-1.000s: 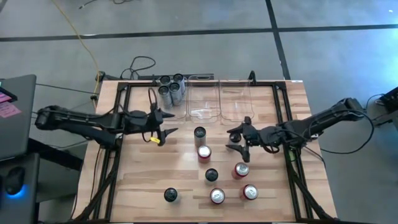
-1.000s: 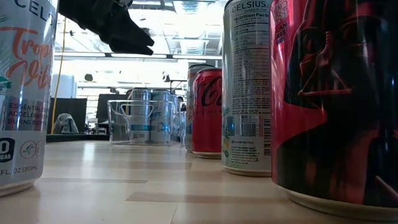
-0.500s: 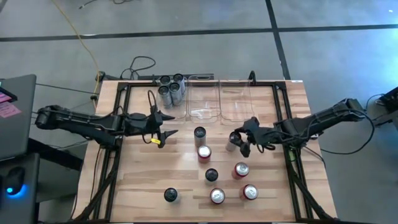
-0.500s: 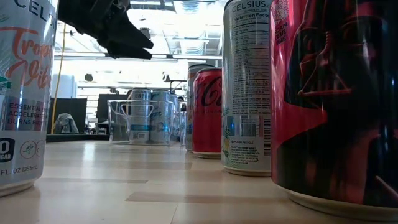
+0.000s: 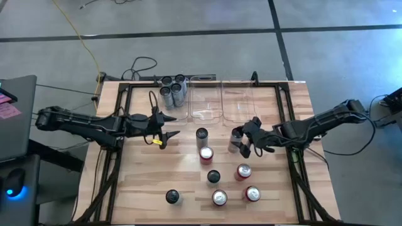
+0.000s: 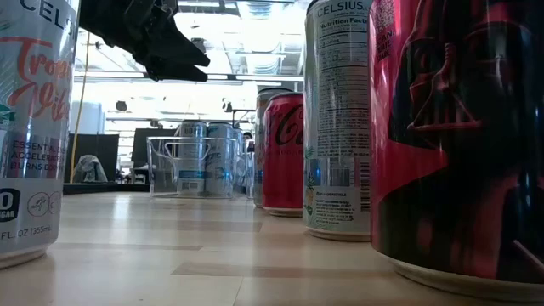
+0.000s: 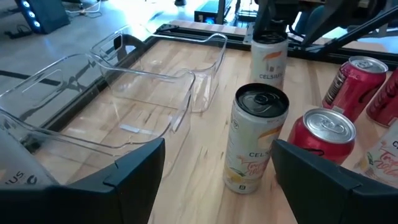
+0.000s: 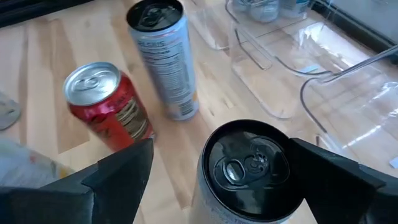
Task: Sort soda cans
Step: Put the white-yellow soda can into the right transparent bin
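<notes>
My right gripper [image 5: 240, 140] is at the table's right middle, open. A silver soda can with a dark top [image 8: 247, 167] stands upright between its fingers, with a clear gap on one side; its foot is hidden. My left gripper [image 5: 171, 125] hovers open and empty at the left middle, facing a silver can [image 7: 256, 140] and a red can [image 7: 320, 140] on the table. Several more red and silver cans [image 5: 244, 171] stand toward the near edge. Several silver cans [image 5: 173, 90] fill the far-left clear bin. My right gripper has its fingers [image 8: 118, 180] level with the upper part of the silver can, one on each side. I cannot tell whether the other finger [image 8: 336, 177] touches the can's rim [image 8: 283, 152].
Two clear bins [image 5: 205, 100] [image 5: 237, 100] holding no cans stand side by side at the far edge, right of the bin with cans. A black frame [image 5: 286, 119] runs round the wooden table. Bare wood lies between my left gripper and the near-left can [image 5: 173, 196].
My right gripper has tipped further downward and sunk a little toward the table. The silver side of the can between its fingers has come into sight in the high view.
</notes>
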You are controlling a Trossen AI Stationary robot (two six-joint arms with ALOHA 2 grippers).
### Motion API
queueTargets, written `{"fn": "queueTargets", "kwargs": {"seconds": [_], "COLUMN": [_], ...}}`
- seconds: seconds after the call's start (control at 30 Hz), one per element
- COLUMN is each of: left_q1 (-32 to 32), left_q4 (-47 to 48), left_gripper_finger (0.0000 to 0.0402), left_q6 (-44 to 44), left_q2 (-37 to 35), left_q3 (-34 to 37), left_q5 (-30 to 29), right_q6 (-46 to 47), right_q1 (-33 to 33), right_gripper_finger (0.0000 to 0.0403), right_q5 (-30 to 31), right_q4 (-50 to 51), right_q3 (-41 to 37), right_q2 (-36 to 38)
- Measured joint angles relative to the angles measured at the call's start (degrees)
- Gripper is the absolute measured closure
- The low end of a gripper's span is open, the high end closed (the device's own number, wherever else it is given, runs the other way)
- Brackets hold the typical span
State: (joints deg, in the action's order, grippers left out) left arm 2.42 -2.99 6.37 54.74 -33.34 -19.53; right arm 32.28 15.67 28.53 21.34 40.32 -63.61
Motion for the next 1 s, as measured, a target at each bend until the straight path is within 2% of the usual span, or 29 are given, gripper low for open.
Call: {"fn": "queueTargets", "kwargs": {"seconds": [0.33,0.57,0.8,0.9,1.0], "left_q1": [0.00,0.00,0.00,0.01,0.38], "left_q4": [0.13,0.13,-0.28,-1.48,-4.31], "left_gripper_finger": [0.0111,0.0111,0.0111,0.0111,0.0111], "left_q6": [0.15,0.37,0.62,1.00,0.62], "left_q2": [0.00,0.02,0.08,1.04,3.50], "left_q3": [0.00,-0.02,-0.02,-0.02,-0.04], "left_q5": [0.00,0.02,0.02,0.07,0.22], "right_q6": [1.77,2.00,1.79,-0.84,-7.51], "right_q1": [3.26,5.68,6.48,5.26,2.99], "right_gripper_finger": [0.0012,0.0012,0.0012,0.0012,0.0012], "right_q5": [-2.85,0.94,1.38,1.24,-0.55], "right_q4": [1.25,2.64,8.56,3.29,-6.52], "right_q3": [-0.40,2.00,5.87,5.97,6.05], "right_q2": [0.09,0.21,-0.24,-0.37,-1.96]}}
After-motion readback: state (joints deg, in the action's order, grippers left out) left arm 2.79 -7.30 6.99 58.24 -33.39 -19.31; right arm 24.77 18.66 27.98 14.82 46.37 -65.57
